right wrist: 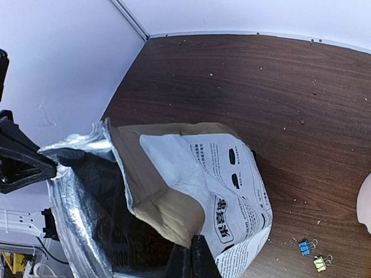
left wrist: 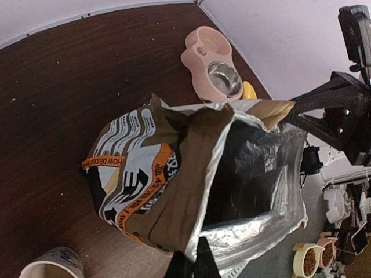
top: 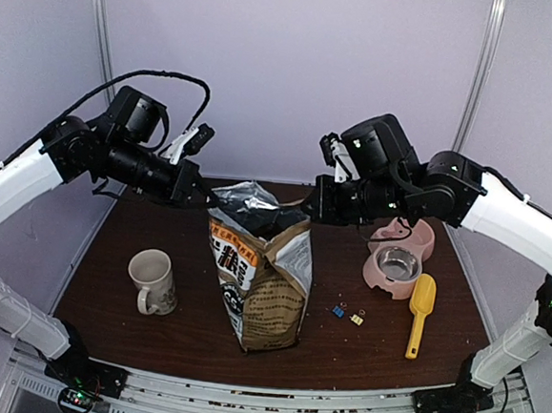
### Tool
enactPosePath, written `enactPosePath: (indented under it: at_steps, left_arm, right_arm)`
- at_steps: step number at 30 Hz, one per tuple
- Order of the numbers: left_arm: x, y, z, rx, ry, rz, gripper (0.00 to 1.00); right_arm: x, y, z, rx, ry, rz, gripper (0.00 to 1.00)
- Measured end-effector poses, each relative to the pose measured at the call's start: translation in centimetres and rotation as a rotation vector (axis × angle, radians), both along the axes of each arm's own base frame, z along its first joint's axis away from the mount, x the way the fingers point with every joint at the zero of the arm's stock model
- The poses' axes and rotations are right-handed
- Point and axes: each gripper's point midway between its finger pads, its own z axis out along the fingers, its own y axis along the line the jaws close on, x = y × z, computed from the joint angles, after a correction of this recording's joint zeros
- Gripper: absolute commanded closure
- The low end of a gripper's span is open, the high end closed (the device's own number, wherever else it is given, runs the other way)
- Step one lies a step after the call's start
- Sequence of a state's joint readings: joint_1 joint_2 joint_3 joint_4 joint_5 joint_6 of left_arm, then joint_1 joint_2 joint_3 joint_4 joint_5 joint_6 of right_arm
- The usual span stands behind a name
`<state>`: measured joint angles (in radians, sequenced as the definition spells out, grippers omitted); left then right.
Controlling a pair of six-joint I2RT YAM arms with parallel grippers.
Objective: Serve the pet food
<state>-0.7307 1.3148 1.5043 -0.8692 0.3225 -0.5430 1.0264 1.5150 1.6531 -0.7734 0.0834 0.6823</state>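
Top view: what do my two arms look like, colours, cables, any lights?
Both the left arm and right arm have white tubular links with black joints and wrist sections. A black cable loops over the left wrist. Small green lights glow on the right arm's joints.

Looks like creased matt brown paper on the outside of the bag [top: 267, 297], with crinkled, mirror-bright foil lining [left wrist: 255, 231] inside. Smooth dark wood-grain table [top: 180, 338], low sheen. Glossy pink plastic feeder [top: 421, 242] around a polished metal bowl [top: 398, 264]. Smooth yellow plastic scoop [top: 421, 309]; glazed pale mug [top: 153, 280], ceramic by the look.
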Motion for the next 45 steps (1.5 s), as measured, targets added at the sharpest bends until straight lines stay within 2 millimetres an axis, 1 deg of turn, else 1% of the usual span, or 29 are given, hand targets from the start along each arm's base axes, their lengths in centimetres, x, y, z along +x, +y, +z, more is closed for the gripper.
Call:
enactPosePath:
  at_steps: [1,2,3,4,5,6,7,8,9,11,13,15,16,18,20,21,22,23,24,25,27,28,29,32,35,37,40,43,45]
  left_arm:
    - [-0.1,0.1,-0.2,0.027,-0.005,-0.021,1.00]
    - [-0.3,0.3,-0.4,0.048,-0.009,-0.039,0.99]
    - [-0.4,0.4,-0.5,0.060,-0.013,-0.051,0.91]
    - [-0.4,0.5,-0.6,0.067,-0.019,-0.065,0.77]
    - [-0.5,0.5,-0.6,0.067,-0.024,-0.076,0.61]
    - [-0.5,0.5,-0.4,0.064,-0.038,-0.087,0.48]
    - [-0.4,0.4,0.0,0.050,-0.051,-0.089,0.38]
    - [-0.3,0.6,0.5,0.034,-0.074,-0.086,0.30]
    - [-0.3,0.9,1.2,0.016,-0.099,-0.082,0.23]
    - [-0.6,1.4,2.3,-0.009,-0.151,-0.075,0.16]
    - [-1.0,2.3,3.5,-0.039,-0.215,-0.055,0.13]
    - [-1.5,3.3,4.3,-0.063,-0.276,-0.028,0.12]
    - [-1.7,3.8,4.6,-0.070,-0.297,-0.015,0.12]
    - [-1.9,4.7,4.7,-0.082,-0.333,0.015,0.12]
    - [-2.0,5.5,4.2,-0.087,-0.351,0.052,0.12]
    - [-2.0,5.8,3.5,-0.089,-0.349,0.072,0.12]
    - [-2.0,6.1,2.7,-0.089,-0.343,0.087,0.12]
    - [-2.0,6.2,1.9,-0.086,-0.331,0.100,0.12]
    - [-2.0,6.3,1.0,-0.087,-0.318,0.113,0.12]
    - [-1.9,6.4,0.1,-0.087,-0.300,0.125,0.12]
    - [-1.8,6.4,-1.3,-0.086,-0.268,0.141,0.13]
    - [-1.7,6.4,-2.0,-0.086,-0.250,0.151,0.13]
    - [-1.7,6.3,-2.4,-0.090,-0.238,0.158,0.13]
    - [-1.5,6.2,-3.0,-0.109,-0.218,0.175,0.13]
    - [-1.4,6.1,-2.7,-0.131,-0.218,0.185,0.13]
    - [-1.4,6.1,-2.3,-0.146,-0.223,0.189,0.13]
    - [-1.3,6.0,-1.8,-0.164,-0.232,0.193,0.13]
    - [-1.4,6.0,-1.7,-0.169,-0.235,0.194,0.13]
    - [-1.4,6.0,-1.6,-0.172,-0.236,0.194,0.13]
  right_arm:
    - [0.1,-0.1,-0.3,0.017,0.001,-0.016,1.00]
    - [0.0,0.0,-0.4,0.034,0.000,-0.026,0.97]
    - [0.0,0.0,-0.6,0.051,0.000,-0.035,0.89]
    - [0.0,0.1,-0.6,0.064,-0.003,-0.039,0.81]
    - [0.0,0.2,-0.5,0.072,-0.009,-0.042,0.71]
    - [0.1,0.2,-0.3,0.077,-0.020,-0.050,0.60]
    - [0.3,0.0,0.2,0.083,-0.035,-0.058,0.48]
    - [0.5,-0.5,0.7,0.080,-0.057,-0.066,0.39]
    - [0.5,-1.0,1.3,0.083,-0.073,-0.076,0.33]
    - [0.5,-2.2,2.7,0.077,-0.119,-0.091,0.24]
    - [0.2,-3.9,4.3,0.079,-0.164,-0.111,0.18]
    - [-0.2,-6.3,5.7,0.082,-0.206,-0.145,0.15]
    - [-0.6,-7.6,6.0,0.083,-0.221,-0.162,0.14]
    - [-1.1,-10.8,5.3,0.073,-0.226,-0.217,0.13]
    - [-1.4,-14.2,3.1,0.052,-0.204,-0.286,0.14]
    - [-1.5,-16.0,1.3,0.031,-0.184,-0.323,0.15]
    - [-1.6,-17.7,-0.7,0.018,-0.158,-0.364,0.16]
    - [-1.9,-20.1,-3.6,-0.015,-0.119,-0.422,0.16]
    - [-2.1,-21.8,-5.7,-0.034,-0.088,-0.466,0.18]
    - [-2.5,-23.6,-8.3,-0.056,-0.049,-0.518,0.19]
    - [-3.2,-26.4,-12.3,-0.078,0.012,-0.598,0.21]
    - [-3.5,-27.7,-14.6,-0.081,0.051,-0.639,0.23]
    - [-3.8,-28.9,-16.4,-0.092,0.084,-0.681,0.25]
    - [-4.5,-31.9,-21.3,-0.081,0.190,-0.802,0.31]
    - [-4.6,-33.5,-24.4,-0.043,0.269,-0.881,0.38]
    - [-4.3,-34.2,-25.7,-0.018,0.305,-0.915,0.43]
    - [-3.6,-34.8,-27.0,0.011,0.351,-0.931,0.47]
    - [-2.9,-34.5,-28.1,0.016,0.391,-0.903,0.53]
    - [-2.5,-34.1,-28.5,0.018,0.408,-0.875,0.55]
